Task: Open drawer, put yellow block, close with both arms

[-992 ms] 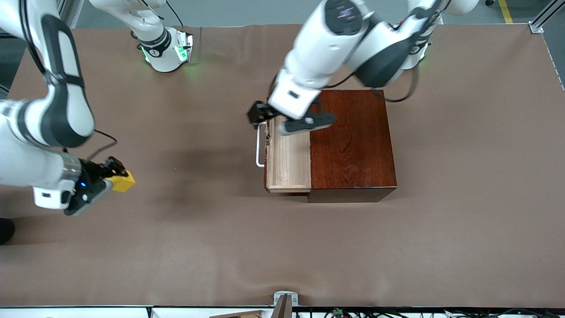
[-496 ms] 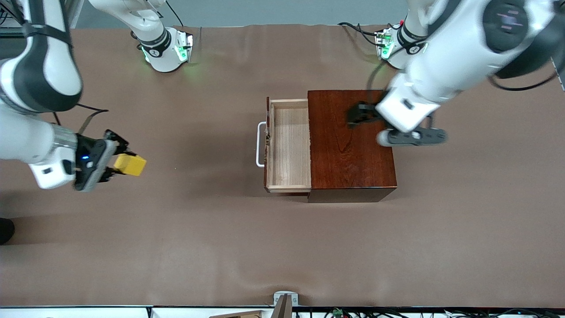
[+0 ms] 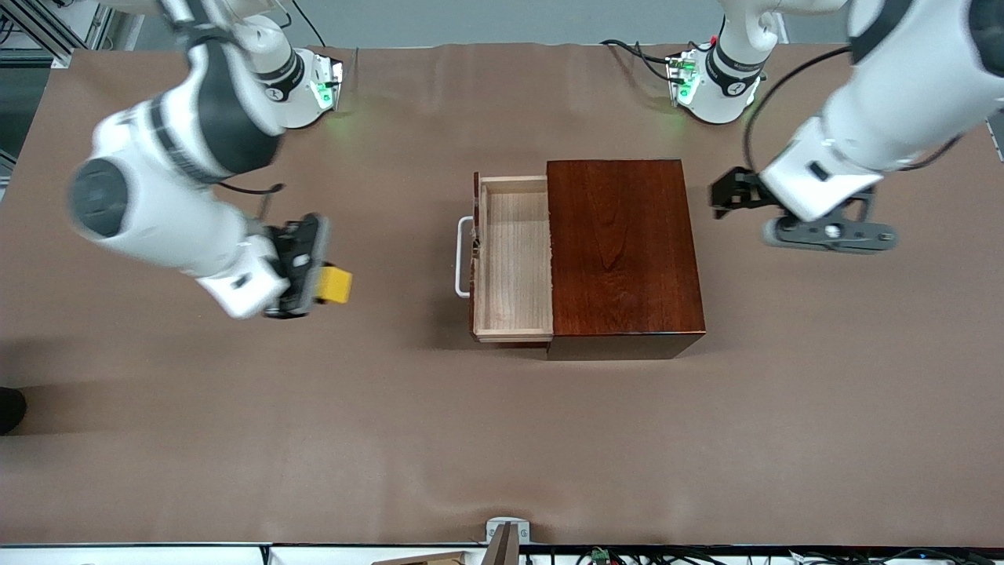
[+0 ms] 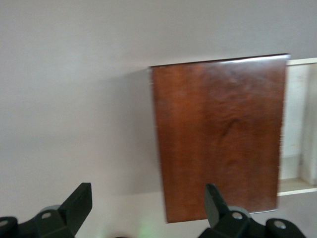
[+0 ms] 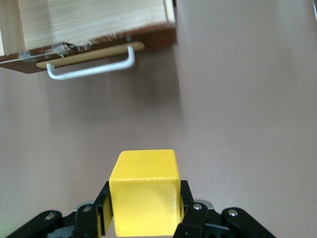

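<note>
The drawer (image 3: 514, 259) stands pulled out of the mahogany box (image 3: 623, 251), its pale-wood tray bare and its white handle (image 3: 463, 256) facing the right arm's end of the table. My right gripper (image 3: 318, 282) is shut on the yellow block (image 3: 336, 284), up in the air over the table a short way from the handle. In the right wrist view the block (image 5: 144, 191) sits between the fingers (image 5: 185, 198), with the drawer (image 5: 89, 20) and handle (image 5: 91, 69) ahead. My left gripper (image 3: 725, 192) hangs open beside the box, toward the left arm's end. Its fingers (image 4: 79, 203) stand wide apart and hold nothing.
Brown paper covers the table (image 3: 502, 439). The two green-lit arm bases (image 3: 298, 86) (image 3: 714, 78) stand along the table's edge farthest from the front camera. A small metal bracket (image 3: 506, 534) sits at the table's edge nearest the camera.
My right gripper has carried the yellow block toward the drawer. My left gripper has swung from over the drawer, across the box top, out to the left arm's end.
</note>
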`<state>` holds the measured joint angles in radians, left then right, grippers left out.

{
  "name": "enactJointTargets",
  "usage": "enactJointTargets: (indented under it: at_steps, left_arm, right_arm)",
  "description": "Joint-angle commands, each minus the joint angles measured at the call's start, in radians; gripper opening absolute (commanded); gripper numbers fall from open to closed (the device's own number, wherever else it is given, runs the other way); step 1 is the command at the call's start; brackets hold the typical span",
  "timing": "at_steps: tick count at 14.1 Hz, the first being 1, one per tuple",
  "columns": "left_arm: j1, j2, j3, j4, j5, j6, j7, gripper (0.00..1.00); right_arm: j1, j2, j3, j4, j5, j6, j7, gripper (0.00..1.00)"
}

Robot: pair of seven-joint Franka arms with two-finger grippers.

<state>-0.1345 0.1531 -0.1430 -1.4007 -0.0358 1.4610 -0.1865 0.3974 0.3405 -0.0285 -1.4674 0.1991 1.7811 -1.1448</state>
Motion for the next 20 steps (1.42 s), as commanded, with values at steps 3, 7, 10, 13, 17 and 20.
enactJointTargets:
  at_steps: [3,7,10,13,17,20]
  left_arm:
    - [0.122,-0.096,-0.004,-0.133,0.013,0.045,0.073,1.00]
    - [0.053,-0.102,0.133,-0.138,0.007,0.047,0.078,1.00]
    - [0.055,-0.113,0.140,-0.149,0.005,0.061,0.108,1.00]
    - [0.065,-0.112,0.140,-0.149,0.005,0.065,0.110,1.00]
    - [0.059,-0.106,0.132,-0.141,0.005,0.076,0.108,1.00]
    - [0.056,-0.106,0.132,-0.139,0.007,0.088,0.108,1.00]
  right_arm:
    - [0.178,0.158,-0.014,0.215,-0.120,-0.015,0.045,0.00]
    - [0.294,0.238,-0.017,0.274,-0.188,0.006,0.134,0.00]
    - [0.351,0.285,-0.019,0.322,-0.237,0.008,0.210,0.00]
    - [0.379,0.310,-0.017,0.323,-0.251,0.032,0.255,0.00]
    - [0.411,0.354,-0.017,0.315,-0.254,0.106,0.303,0.00]
    - [0.437,0.364,-0.017,0.299,-0.271,0.109,0.329,0.00]
